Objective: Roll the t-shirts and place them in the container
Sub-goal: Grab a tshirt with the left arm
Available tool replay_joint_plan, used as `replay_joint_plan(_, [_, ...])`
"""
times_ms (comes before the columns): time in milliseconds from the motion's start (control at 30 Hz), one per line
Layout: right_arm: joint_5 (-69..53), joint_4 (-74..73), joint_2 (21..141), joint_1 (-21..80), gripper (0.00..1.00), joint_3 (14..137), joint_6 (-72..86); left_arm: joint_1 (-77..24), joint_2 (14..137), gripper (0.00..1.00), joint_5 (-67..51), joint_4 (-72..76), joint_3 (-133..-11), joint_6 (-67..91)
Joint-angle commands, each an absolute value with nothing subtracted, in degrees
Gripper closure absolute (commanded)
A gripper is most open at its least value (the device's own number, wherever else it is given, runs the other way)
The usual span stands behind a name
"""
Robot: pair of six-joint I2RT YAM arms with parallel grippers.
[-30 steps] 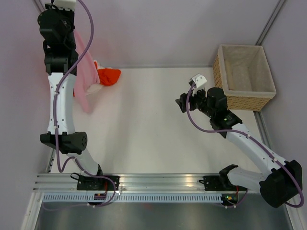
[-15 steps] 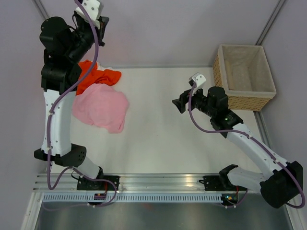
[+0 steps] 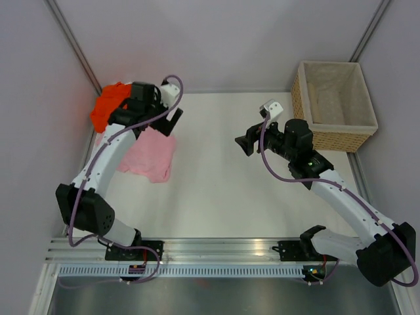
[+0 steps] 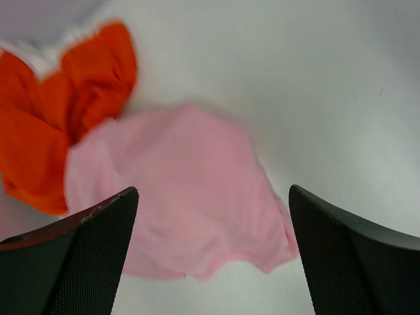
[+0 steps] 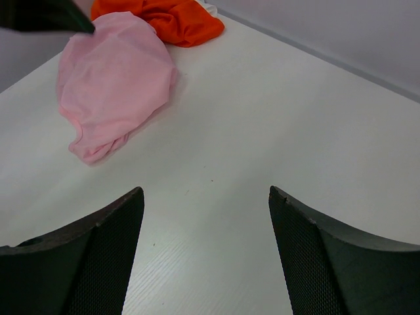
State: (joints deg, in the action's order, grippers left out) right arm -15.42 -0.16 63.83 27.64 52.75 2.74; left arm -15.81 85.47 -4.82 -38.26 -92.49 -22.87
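Crumpled pale pink cloth t-shirt (image 3: 149, 157) heaped at far left of white bench (image 3: 216, 197), touching bright orange cloth t-shirt (image 3: 107, 109) behind it. Left tool (image 4: 211, 190) spread wide, released, hovering over pink heap; right tool (image 5: 207, 190) equally released, well apart, near mid-bench

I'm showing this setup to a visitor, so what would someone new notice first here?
Brightest are the orange t-shirt, bunched in the far-left corner of the table, and the pink t-shirt, crumpled against it. The left end effector hovers open over the pink one, and a wicker basket sits at the far right.
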Motion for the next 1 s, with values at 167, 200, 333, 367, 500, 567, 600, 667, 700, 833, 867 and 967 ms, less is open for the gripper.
replay_joint_plan(167, [-15.56,0.18,65.92,28.12,0.18,52.82,4.48,-15.56,90.35,0.00,2.29,-45.44,-68.83,-25.05])
replay_joint_plan(200, [-15.56,-1.13,66.00,28.21,0.18,52.82,4.48,-15.64,91.40,0.00,1.94,-45.35,-67.60,-25.57])
replay_joint_plan(333, [-15.03,-1.41,66.27,28.48,0.18,52.03,4.31,-15.73,94.56,0.00,1.67,-44.91,-63.82,-27.16])
replay_joint_plan(367, [-14.94,-1.32,66.36,28.56,0.18,51.86,4.48,-15.73,95.18,0.00,1.58,-44.22,-63.55,-27.07])
replay_joint_plan(500, [-14.77,-1.41,66.62,28.74,0.18,51.33,4.92,-15.73,98.25,0.15,1.06,-43.15,-63.54,-25.58])
replay_joint_plan(567, [-14.41,-1.84,66.62,28.92,0.19,51.33,4.83,-15.64,99.75,0.26,0.53,-43.15,-63.81,-24.87])
replay_joint_plan(600, [-14.33,-2.28,66.62,29.00,0.19,51.42,4.75,-15.64,100.19,0.33,0.44,-43.15,-63.90,-24.61])
replay_joint_plan(667, [-14.06,-2.55,66.45,29.09,0.19,51.59,4.48,-15.64,100.72,0.40,0.26,-43.07,-63.90,-24.70])
replay_joint_plan(700, [-14.06,-2.55,66.36,29.00,0.19,51.59,4.48,-15.64,100.72,0.51,-1.91,-43.07,-63.90,-24.70])
replay_joint_plan(833, [-13.89,-2.37,66.01,29.09,0.20,51.68,4.57,-15.47,101.07,0.97,-2.81,-42.02,-63.90,-24.00])
replay_joint_plan(867, [-13.89,-2.37,66.01,29.18,0.20,51.68,4.66,-15.21,100.90,0.98,-2.64,-41.58,-63.90,-23.73])
replay_joint_plan(967, [-13.97,-2.99,65.92,29.27,0.20,52.21,4.75,-14.24,95.92,0.98,-2.98,-38.94,-64.68,-20.92])
